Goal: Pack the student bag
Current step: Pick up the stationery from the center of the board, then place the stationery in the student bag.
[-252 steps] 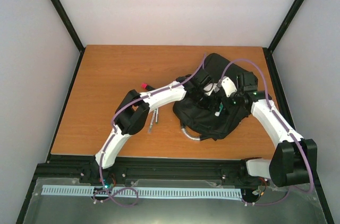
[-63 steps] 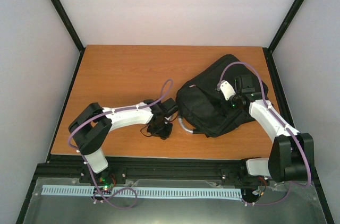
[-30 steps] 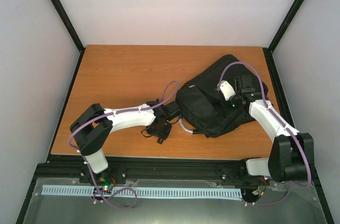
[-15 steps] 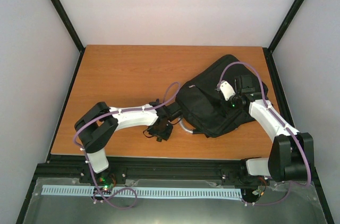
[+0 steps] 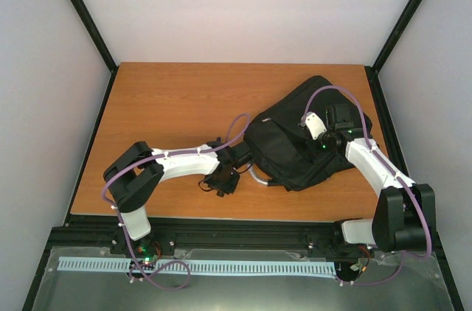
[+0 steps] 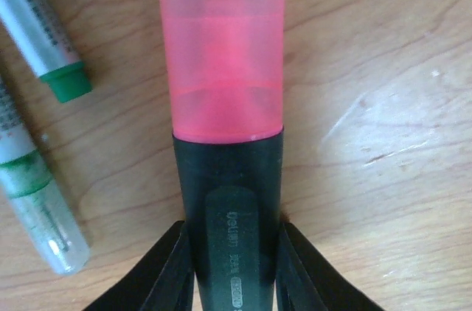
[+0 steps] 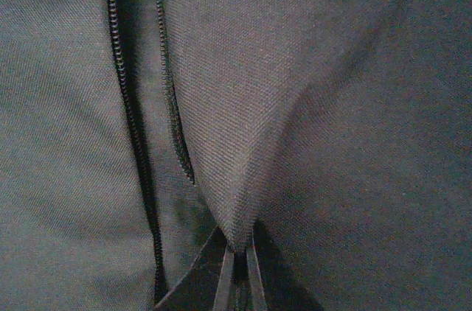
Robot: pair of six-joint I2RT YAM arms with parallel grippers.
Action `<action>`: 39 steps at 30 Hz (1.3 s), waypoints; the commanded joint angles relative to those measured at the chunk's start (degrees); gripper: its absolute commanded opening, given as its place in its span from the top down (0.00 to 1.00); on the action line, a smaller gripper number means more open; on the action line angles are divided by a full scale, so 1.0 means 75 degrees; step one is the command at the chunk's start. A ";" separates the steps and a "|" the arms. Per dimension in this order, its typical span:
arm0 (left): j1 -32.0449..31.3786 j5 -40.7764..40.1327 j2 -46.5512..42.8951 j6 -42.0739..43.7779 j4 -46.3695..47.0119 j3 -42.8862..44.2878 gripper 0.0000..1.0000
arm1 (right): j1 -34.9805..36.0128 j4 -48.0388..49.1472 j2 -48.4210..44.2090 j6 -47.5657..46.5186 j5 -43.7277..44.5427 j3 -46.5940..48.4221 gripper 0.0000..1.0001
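Note:
The student bag (image 5: 295, 145), black and soft, lies at the right of the table with a curved grey handle (image 5: 258, 178) at its near left corner. My right gripper (image 5: 324, 141) is on top of it, shut on a pinched fold of bag fabric (image 7: 295, 68) beside an open zip (image 7: 129, 105); the fold runs into the closed jaws of the right gripper (image 7: 236, 252). My left gripper (image 5: 221, 182) is down on the wood just left of the bag. In its wrist view the left gripper (image 6: 232, 233) is pressed on both sides of a pink-capped black highlighter (image 6: 228, 105).
Two white markers with green bands lie on the table left of the highlighter, one (image 6: 44, 38) farther up and one (image 6: 37, 200) nearer. Black frame posts and white walls close in the wooden table (image 5: 162, 105).
My left arm has moved well to the left, and its wrist is now low beside the bag's handle. My right arm and the bag have not moved.

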 commanded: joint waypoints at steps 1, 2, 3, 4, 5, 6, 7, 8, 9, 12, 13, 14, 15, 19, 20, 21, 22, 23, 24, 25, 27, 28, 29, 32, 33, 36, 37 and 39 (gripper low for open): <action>-0.0074 -0.0335 -0.0333 0.0114 -0.0614 0.0248 0.75 | 0.0054 -0.0277 -0.0066 -0.0077 -0.0305 -0.0004 0.97; -0.0081 -0.0313 -0.0502 0.0197 -0.0672 0.0318 0.75 | 0.0054 -0.0251 -0.0139 -0.0075 -0.0297 -0.0008 0.97; -0.0081 -0.0165 -0.0666 0.0311 -0.0647 0.0383 0.75 | 0.0054 -0.0235 -0.0230 -0.0083 -0.0294 -0.0018 0.97; -0.0081 0.0121 -0.0911 0.0474 -0.0566 0.0431 0.75 | 0.0054 -0.0214 -0.0322 -0.0069 -0.0293 -0.0030 0.97; -0.0081 0.0386 -0.1102 0.0572 -0.0466 0.0484 0.75 | 0.0054 -0.0189 -0.0420 -0.0063 -0.0289 -0.0042 0.97; -0.0081 0.0618 -0.1264 0.0653 -0.0347 0.0583 0.75 | 0.0054 -0.0164 -0.0520 -0.0055 -0.0257 -0.0050 0.97; -0.0081 0.0899 -0.1404 0.0768 -0.0213 0.0663 0.75 | 0.0051 -0.0147 -0.0600 -0.0059 -0.0231 -0.0054 0.97; -0.0079 0.1148 -0.1508 0.0862 -0.0044 0.0774 0.75 | 0.0053 -0.0128 -0.0727 -0.0048 -0.0224 -0.0064 0.97; -0.0075 0.1378 -0.1571 0.0929 0.0129 0.0895 0.76 | 0.0054 -0.0110 -0.0791 -0.0045 -0.0244 -0.0078 0.97; -0.0081 0.2251 -0.1394 0.1105 0.0652 0.1443 0.76 | 0.0054 -0.0038 -0.1109 -0.0046 -0.0343 -0.0118 0.97; -0.0081 0.2514 -0.1218 0.1150 0.0839 0.1690 0.76 | 0.0054 -0.0014 -0.1205 -0.0047 -0.0381 -0.0143 0.97; -0.0081 0.2722 -0.1039 0.1180 0.0988 0.1966 0.76 | 0.0048 0.0022 -0.1302 -0.0048 -0.0410 -0.0155 0.97; -0.0079 0.2911 -0.0800 0.1195 0.1097 0.2255 0.76 | 0.0053 0.0036 -0.1383 -0.0054 -0.0429 -0.0164 0.97; -0.0081 0.3329 0.0094 0.1125 0.1354 0.3340 0.76 | 0.0054 0.0175 -0.1824 -0.0022 -0.0578 -0.0262 0.97; -0.0081 0.3526 0.0314 0.1109 0.1427 0.3559 0.76 | 0.0054 0.0224 -0.1936 -0.0008 -0.0617 -0.0295 0.97; -0.0081 0.3669 0.0513 0.1090 0.1485 0.3731 0.76 | 0.0054 0.0259 -0.2038 -0.0002 -0.0652 -0.0319 0.97; -0.0081 0.3784 0.0690 0.1038 0.1542 0.3879 0.76 | 0.0054 0.0280 -0.2096 0.0017 -0.0665 -0.0333 0.97; -0.0081 0.3914 0.0865 0.0989 0.1599 0.4006 0.76 | 0.0045 0.0294 -0.2146 0.0011 -0.0677 -0.0334 0.97; -0.0081 0.4044 0.1014 0.0917 0.1676 0.4089 0.76 | 0.0042 0.0302 -0.2166 0.0010 -0.0679 -0.0336 0.97; -0.0081 0.4176 0.1157 0.0838 0.1780 0.4136 0.77 | 0.0036 0.0320 -0.2184 0.0016 -0.0663 -0.0342 0.97; -0.0108 0.4388 0.1384 0.0716 0.1920 0.4210 0.77 | 0.0020 0.0353 -0.2204 0.0026 -0.0634 -0.0348 0.97; -0.0124 0.4411 0.1452 0.0677 0.1973 0.4219 0.77 | 0.0013 0.0372 -0.2223 0.0024 -0.0632 -0.0357 0.97; -0.0143 0.4404 0.1506 0.0636 0.2020 0.4226 0.77 | 0.0007 0.0385 -0.2247 0.0025 -0.0632 -0.0359 0.97; -0.0151 0.4325 0.1705 0.0493 0.2088 0.4300 0.77 | 0.0007 0.0471 -0.2358 0.0025 -0.0638 -0.0403 0.97; -0.0151 0.4122 0.1786 0.0410 0.2058 0.4357 0.76 | 0.0007 0.0500 -0.2388 0.0030 -0.0652 -0.0416 0.97; -0.0151 0.3853 0.2047 0.0238 0.1937 0.4596 0.75 | 0.0007 0.0500 -0.2415 0.0035 -0.0680 -0.0430 0.97; -0.0151 0.3810 0.2129 0.0221 0.1907 0.4690 0.75 | 0.0007 0.0508 -0.2414 0.0044 -0.0654 -0.0430 0.97; -0.0145 0.3631 0.2351 0.0169 0.1819 0.4933 0.72 | 0.0007 0.0517 -0.2424 0.0054 -0.0635 -0.0436 0.97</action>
